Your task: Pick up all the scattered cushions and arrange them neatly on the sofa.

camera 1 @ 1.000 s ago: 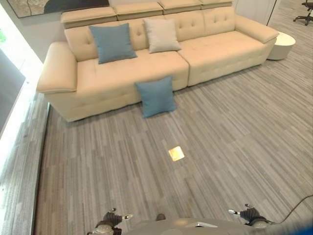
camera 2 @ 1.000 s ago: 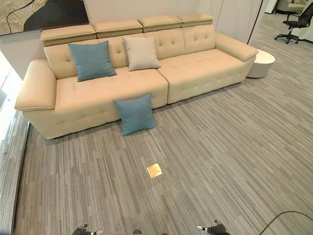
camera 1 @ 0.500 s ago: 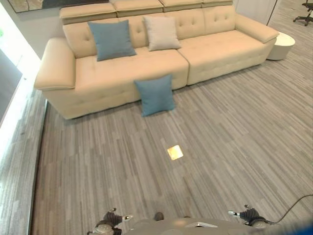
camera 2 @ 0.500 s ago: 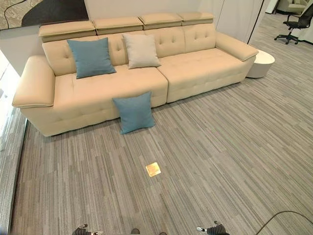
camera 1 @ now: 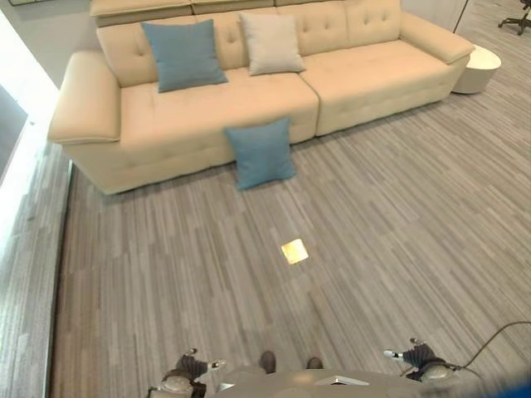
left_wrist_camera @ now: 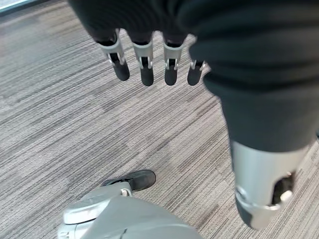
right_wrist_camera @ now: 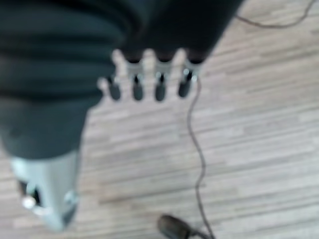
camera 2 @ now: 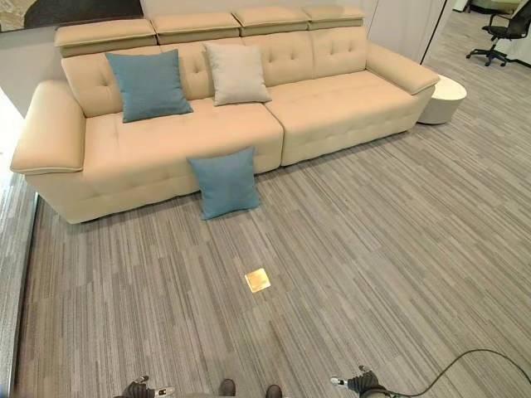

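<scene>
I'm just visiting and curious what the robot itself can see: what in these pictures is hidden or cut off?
- Floor behind the blue cushion on the floor: hidden by the cushion, leaning on the sofa.
- Office chair: cut by the right eye view's edge.
- Left robot hand: palm hidden by its dark cover.
- Right robot hand: blurred in its wrist view.

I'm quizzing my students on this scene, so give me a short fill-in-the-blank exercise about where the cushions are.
1. The number of cushions resting on the sofa seat is ____.
2. The cushion on the floor leans against the sofa's ____.
3. The beige cushion sits beside a cushion coloured ____.

Missing words: two; front; blue
</scene>
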Robot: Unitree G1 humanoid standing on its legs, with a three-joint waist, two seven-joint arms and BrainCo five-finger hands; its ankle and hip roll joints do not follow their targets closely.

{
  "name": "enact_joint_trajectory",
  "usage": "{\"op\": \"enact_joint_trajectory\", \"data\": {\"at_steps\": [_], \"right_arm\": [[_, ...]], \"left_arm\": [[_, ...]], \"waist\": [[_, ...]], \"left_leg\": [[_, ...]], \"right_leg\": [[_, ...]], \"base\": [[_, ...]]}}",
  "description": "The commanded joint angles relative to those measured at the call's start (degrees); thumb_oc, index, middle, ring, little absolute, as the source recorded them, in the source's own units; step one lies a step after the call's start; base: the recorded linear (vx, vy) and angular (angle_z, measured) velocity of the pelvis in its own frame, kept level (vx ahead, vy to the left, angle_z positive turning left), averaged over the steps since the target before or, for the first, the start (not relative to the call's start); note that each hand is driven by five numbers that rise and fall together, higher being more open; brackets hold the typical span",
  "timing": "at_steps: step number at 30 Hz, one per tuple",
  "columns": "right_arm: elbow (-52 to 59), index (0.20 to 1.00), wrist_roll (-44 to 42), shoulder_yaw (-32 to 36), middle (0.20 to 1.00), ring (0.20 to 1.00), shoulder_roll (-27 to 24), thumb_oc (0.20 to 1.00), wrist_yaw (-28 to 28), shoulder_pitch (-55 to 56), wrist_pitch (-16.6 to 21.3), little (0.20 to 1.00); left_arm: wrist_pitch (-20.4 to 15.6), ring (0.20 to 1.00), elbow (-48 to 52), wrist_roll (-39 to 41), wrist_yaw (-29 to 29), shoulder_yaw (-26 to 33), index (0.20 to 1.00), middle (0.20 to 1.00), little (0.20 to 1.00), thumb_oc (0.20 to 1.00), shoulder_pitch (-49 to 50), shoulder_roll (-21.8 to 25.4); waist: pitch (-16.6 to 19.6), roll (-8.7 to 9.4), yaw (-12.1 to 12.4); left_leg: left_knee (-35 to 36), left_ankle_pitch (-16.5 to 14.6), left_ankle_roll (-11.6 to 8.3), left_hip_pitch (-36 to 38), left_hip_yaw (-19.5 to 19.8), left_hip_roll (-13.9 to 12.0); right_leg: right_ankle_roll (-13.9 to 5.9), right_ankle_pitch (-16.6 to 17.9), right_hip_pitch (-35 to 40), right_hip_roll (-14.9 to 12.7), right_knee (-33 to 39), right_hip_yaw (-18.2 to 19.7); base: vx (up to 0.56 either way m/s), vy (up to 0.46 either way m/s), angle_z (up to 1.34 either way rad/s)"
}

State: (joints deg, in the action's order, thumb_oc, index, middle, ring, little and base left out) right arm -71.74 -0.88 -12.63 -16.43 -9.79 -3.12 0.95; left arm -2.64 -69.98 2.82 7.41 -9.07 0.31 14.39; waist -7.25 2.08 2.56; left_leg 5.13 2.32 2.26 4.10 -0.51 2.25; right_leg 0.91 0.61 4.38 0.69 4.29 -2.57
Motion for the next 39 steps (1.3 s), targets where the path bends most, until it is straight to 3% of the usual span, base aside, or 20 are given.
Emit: {"op": "enact_joint_trajectory", "data": {"at_steps": [1,2,3,5,9,12,13,15,18,19,20,22,24,26,27,28,33,35,37,39], "right_arm": [[0.75,1.000,1.23,-1.95,1.000,1.000,-1.65,1.000,-0.66,-4.43,-0.04,1.000],[0.96,1.000,1.26,-2.02,1.000,1.000,-1.67,1.000,-0.67,-4.38,-0.08,1.000],[1.92,1.000,1.21,-2.44,1.000,1.000,-1.69,1.000,-0.69,-5.13,-0.20,1.000],[2.26,1.000,1.26,-2.62,1.000,1.000,-1.58,1.000,-0.77,-5.33,-0.10,1.000],[2.94,1.000,1.84,-3.32,1.000,1.000,-1.91,1.000,-0.79,-5.55,-0.11,1.000],[3.17,1.000,1.91,-3.29,1.000,1.000,-2.01,1.000,-0.78,-4.85,-0.23,1.000],[2.48,1.000,1.42,-2.96,1.000,1.000,-1.96,1.000,-0.58,-2.87,0.21,1.000],[2.30,1.000,1.15,-2.60,1.000,1.000,-1.95,1.000,-0.63,-2.74,0.44,1.000],[2.41,1.000,-0.03,-2.04,1.000,1.000,-2.21,1.000,-0.60,-2.51,1.07,1.000],[2.30,1.000,-0.80,-2.14,1.000,1.000,-2.48,1.000,-0.80,-2.94,1.05,1.000],[2.27,1.000,-0.81,-2.12,1.000,1.000,-2.47,1.000,-0.80,-2.97,1.06,1.000],[1.99,1.000,-1.84,-2.02,1.000,1.000,-2.97,1.000,-0.84,-2.92,1.09,1.000],[2.08,1.000,-2.05,-1.83,1.000,1.000,-3.12,1.000,-1.13,-2.48,1.26,1.000],[2.32,1.000,-2.33,-1.41,1.000,1.000,-3.41,1.000,-1.15,-1.81,0.74,1.000],[2.15,1.000,-2.32,-1.29,1.000,1.000,-3.44,1.000,-1.19,-1.61,0.57,1.000],[1.88,1.000,-2.32,-1.22,1.000,1.000,-3.10,1.000,-1.02,-1.41,0.37,1.000],[1.95,1.000,-1.12,-1.47,1.000,1.000,-2.05,1.000,-0.47,-0.66,0.45,1.000],[2.58,1.000,0.13,-1.99,1.000,1.000,-1.74,1.000,0.05,-0.95,0.49,1.000],[2.82,1.000,0.36,-2.08,1.000,1.000,-1.58,1.000,0.17,-0.84,0.60,1.000],[4.53,1.000,0.89,-2.48,1.000,1.000,-1.45,1.000,0.38,-1.77,0.53,1.000]], "left_arm": [[-0.51,1.000,-2.16,0.43,0.08,-0.97,1.000,1.000,1.000,1.000,-4.35,0.89],[-0.59,1.000,-1.97,0.67,0.00,-1.05,1.000,1.000,1.000,1.000,-4.41,1.00],[-0.72,1.000,-1.57,1.29,-0.22,-1.22,1.000,1.000,1.000,1.000,-5.12,1.47],[-0.72,1.000,-1.49,1.57,-0.22,-1.04,1.000,1.000,1.000,1.000,-5.24,1.65],[-0.81,1.000,-2.06,2.02,-0.14,-0.55,1.000,1.000,1.000,1.000,-4.90,1.49],[-0.87,1.000,-2.23,2.30,-0.45,-0.37,1.000,1.000,1.000,1.000,-4.63,1.31],[-1.35,1.000,-2.47,4.08,-1.01,0.59,1.000,1.000,1.000,1.000,-4.43,0.67],[-1.51,1.000,-2.48,4.57,-1.14,0.68,1.000,1.000,1.000,1.000,-4.57,0.51],[-1.48,1.000,-1.44,5.41,-2.13,0.23,1.000,1.000,1.000,1.000,-5.17,0.40],[-1.45,1.000,-0.73,5.78,-1.93,-0.49,1.000,1.000,1.000,1.000,-6.26,0.65],[-1.44,1.000,-0.73,5.78,-1.93,-0.49,1.000,1.000,1.000,1.000,-6.29,0.66],[-1.36,1.000,-0.42,5.71,-2.23,-1.63,1.000,1.000,1.000,1.000,-7.35,0.73],[-1.38,1.000,-0.51,5.16,-2.13,-2.13,1.000,1.000,1.000,1.000,-7.50,0.82],[-1.19,1.000,-0.15,4.49,-2.16,-2.47,1.000,1.000,1.000,1.000,-7.44,1.24],[-1.11,1.000,-0.11,4.04,-2.09,-2.44,1.000,1.000,1.000,1.000,-7.49,1.51],[-1.00,1.000,-0.29,3.80,-2.07,-2.03,1.000,1.000,1.000,1.000,-7.20,1.69],[-0.51,1.000,-1.02,3.50,-2.19,-0.66,1.000,1.000,1.000,1.000,-5.51,1.80],[-0.61,1.000,-0.59,3.48,-2.38,-0.23,1.000,1.000,1.000,1.000,-4.85,2.10],[-0.62,1.000,-0.54,3.35,-2.50,-0.23,1.000,1.000,1.000,1.000,-4.72,2.27],[-0.45,1.000,0.12,3.76,-2.31,0.22,1.000,1.000,1.000,1.000,-4.80,3.10]], "waist": [[-2.08,0.33,1.07],[-2.40,0.36,1.17],[-4.00,0.23,0.67],[-4.41,0.25,0.57],[-4.21,0.27,-0.52],[-4.22,0.47,-1.49],[-2.76,1.33,-2.03],[-2.33,1.25,-2.15],[-2.38,1.78,-2.55],[-3.89,3.16,-2.02],[-3.83,3.05,-2.14],[-4.86,4.40,-1.17],[-4.96,4.61,-1.50],[-4.87,4.08,-1.67],[-4.60,3.67,-1.77],[-4.52,4.02,-1.32],[-3.01,3.96,-0.45],[-2.44,4.29,0.69],[-2.27,4.39,1.05],[-3.25,3.93,1.19]], "left_leg": [[-8.13,-9.63,1.00,-2.08,1.17,0.37],[-9.01,-9.86,1.44,-2.56,1.65,0.86],[-10.21,-10.60,2.57,-2.84,2.71,1.27],[-9.92,-11.28,2.93,-1.78,2.67,1.35],[-5.09,-12.56,2.69,4.65,4.46,1.16],[-4.21,-13.10,2.35,6.73,6.44,1.19],[-5.84,-14.41,0.69,7.47,8.59,0.25],[-7.15,-13.73,-0.44,6.95,8.33,-0.56],[-18.47,-9.25,-4.18,1.56,5.67,-2.84],[-27.82,-6.51,-4.30,-4.98,4.07,-3.03],[-28.42,-6.79,-4.31,-5.41,4.23,-3.11],[-26.81,-9.56,-2.48,-12.07,0.51,-2.07],[-24.12,-9.62,-2.31,-13.66,-1.52,-2.20],[-18.22,-6.12,-2.59,-15.81,-6.75,-4.25],[-16.79,-5.90,-3.23,-16.15,-8.05,-4.64],[-17.37,-3.77,-2.94,-17.77,-9.65,-4.78],[-13.98,-4.91,-1.51,-13.75,-8.76,-3.01],[-14.56,-7.25,0.03,-11.80,-8.77,-2.14],[-14.53,-8.21,0.69,-10.68,-8.58,-1.76],[-15.40,-9.97,2.43,-9.30,-8.87,-1.76]], "right_leg": [[-7.54,-1.24,-4.98,-6.38,-8.84,-0.58],[-7.69,-1.48,-5.98,-6.59,-10.91,-0.44],[-8.02,-1.30,-10.39,-6.73,-19.88,-0.07],[-7.87,-0.66,-12.76,-6.89,-22.22,-0.88],[-7.54,1.33,-16.72,-4.43,-16.11,-4.83],[-7.64,2.05,-18.41,-2.45,-14.15,-4.07],[-5.69,1.94,-14.93,-0.62,-10.37,-1.50],[-5.31,1.82,-13.84,-0.75,-9.32,-2.14],[-3.66,0.87,-10.04,-0.88,-6.56,-3.59],[-2.32,0.17,-7.38,-1.49,-4.80,-3.67],[-2.31,0.18,-7.49,-1.40,-4.79,-3.82],[-2.26,-1.21,-4.46,-2.31,-2.98,-5.16],[-2.35,-1.93,-3.60,-2.56,-2.52,-6.09],[-2.17,-3.35,-2.12,-2.02,-2.47,-7.02],[-2.38,-4.47,-0.97,-1.43,-2.17,-7.09],[-1.94,-4.80,-0.42,-1.31,-2.68,-6.75],[-2.98,-6.50,1.58,-2.32,-4.94,-5.60],[-4.65,-6.82,0.85,-4.13,-9.24,-5.04],[-5.09,-6.86,0.60,-4.49,-11.04,-4.66],[-7.39,-2.33,-4.34,-7.22,-22.21,-5.30]], "base": [[-0.04,0.150,-0.28],[-0.01,0.235,-0.13],[0.02,0.184,-0.04],[0.14,0.113,-0.12],[0.27,-0.010,-0.05],[0.27,-0.112,0.33],[0.52,-0.327,0.46],[0.30,-0.211,1.08],[0.18,-0.170,1.03],[0.12,-0.168,0.43],[0.11,-0.164,0.45],[0.18,-0.096,0.34],[0.17,-0.027,0.39],[0.21,0.026,0.49],[0.30,0.080,0.42],[0.22,0.069,0.36],[0.27,0.153,-0.13],[0.23,0.190,-0.35],[0.16,0.131,-0.35],[0.13,0.170,-0.25]]}}
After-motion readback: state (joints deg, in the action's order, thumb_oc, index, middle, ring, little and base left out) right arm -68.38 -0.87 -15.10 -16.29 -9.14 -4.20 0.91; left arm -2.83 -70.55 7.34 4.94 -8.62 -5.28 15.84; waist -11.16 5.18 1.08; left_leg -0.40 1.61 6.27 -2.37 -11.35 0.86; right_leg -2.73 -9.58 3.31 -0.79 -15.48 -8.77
